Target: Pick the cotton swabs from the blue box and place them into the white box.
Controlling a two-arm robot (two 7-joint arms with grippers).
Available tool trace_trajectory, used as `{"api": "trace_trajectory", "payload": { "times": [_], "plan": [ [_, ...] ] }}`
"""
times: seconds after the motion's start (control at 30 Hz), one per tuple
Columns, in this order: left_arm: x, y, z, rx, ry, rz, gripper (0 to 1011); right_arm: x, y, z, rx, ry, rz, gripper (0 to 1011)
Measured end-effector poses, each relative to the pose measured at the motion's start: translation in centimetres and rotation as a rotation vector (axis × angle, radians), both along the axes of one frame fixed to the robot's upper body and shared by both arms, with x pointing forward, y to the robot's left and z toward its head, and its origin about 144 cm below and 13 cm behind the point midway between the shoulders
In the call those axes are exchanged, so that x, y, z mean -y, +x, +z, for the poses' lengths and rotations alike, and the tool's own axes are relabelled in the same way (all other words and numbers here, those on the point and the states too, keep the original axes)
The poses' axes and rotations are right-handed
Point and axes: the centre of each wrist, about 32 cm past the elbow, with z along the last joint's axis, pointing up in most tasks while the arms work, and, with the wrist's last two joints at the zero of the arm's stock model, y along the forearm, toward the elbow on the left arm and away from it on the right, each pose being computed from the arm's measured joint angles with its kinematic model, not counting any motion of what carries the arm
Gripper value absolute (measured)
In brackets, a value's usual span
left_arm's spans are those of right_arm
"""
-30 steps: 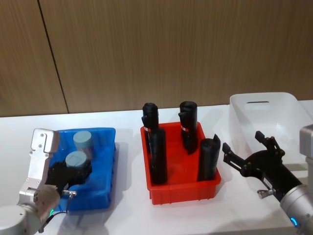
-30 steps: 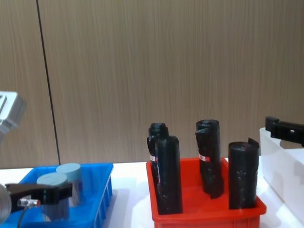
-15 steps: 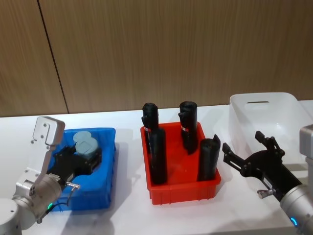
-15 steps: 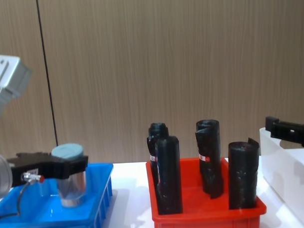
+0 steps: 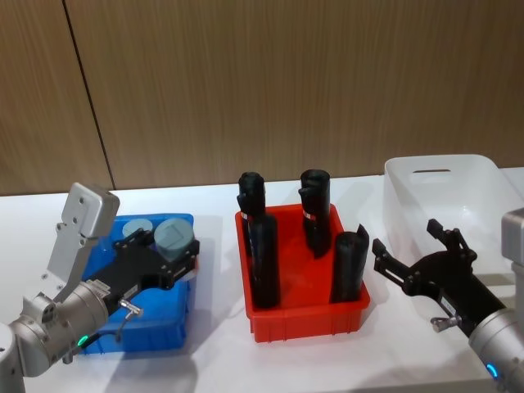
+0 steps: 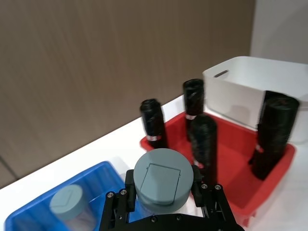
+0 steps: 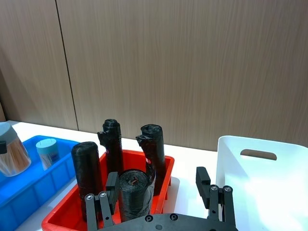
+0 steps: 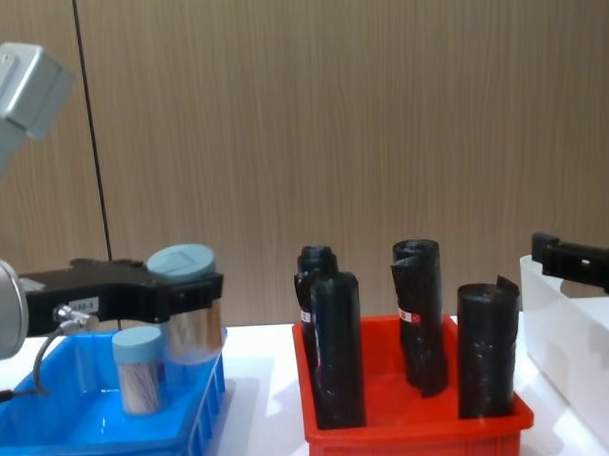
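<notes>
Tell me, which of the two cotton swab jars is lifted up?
The jar clamped in the left gripper, held up over the blue box; the other jar stands inside it.

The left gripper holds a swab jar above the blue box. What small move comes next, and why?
Probably carry it rightward, staying high: the left gripper holds the jar over the blue box, and tall black rolls stand before the white box.

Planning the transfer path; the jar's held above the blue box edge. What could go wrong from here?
1. The red bin with its tall black rolls stands between the jar in the left gripper and the white box. The jar looks no higher than the roll tops, so it could clip one.
2. The right gripper sits open close to the white box, so a crossing arm may hit it.
</notes>
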Motion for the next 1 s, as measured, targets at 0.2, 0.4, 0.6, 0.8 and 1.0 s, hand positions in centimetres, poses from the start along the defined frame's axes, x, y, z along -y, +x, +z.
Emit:
{"api": "trace_trajectory", "payload": {
  "times": [0.2,0.4,0.6,0.8,1.0],
  "plan": [
    [-0.1,0.0,0.6,0.004,-0.011,-0.098,660,0.0,0.0,0.0,0.000,0.000,0.000,1002],
    [-0.1,0.2,1.0,0.003,-0.024,-0.195,660,0.0,0.0,0.0,0.000,0.000,0.000,1002],
    [0.0,0.5,1.2,-0.004,-0.037,-0.281,661,0.0,0.0,0.0,0.000,0.000,0.000,1002],
    [0.2,1.1,1.3,-0.021,-0.051,-0.380,661,0.0,0.0,0.0,0.000,0.000,0.000,1001],
    [0.3,1.6,1.3,-0.040,-0.061,-0.467,660,0.0,0.0,0.0,0.000,0.000,0.000,1002]
  ]
}}
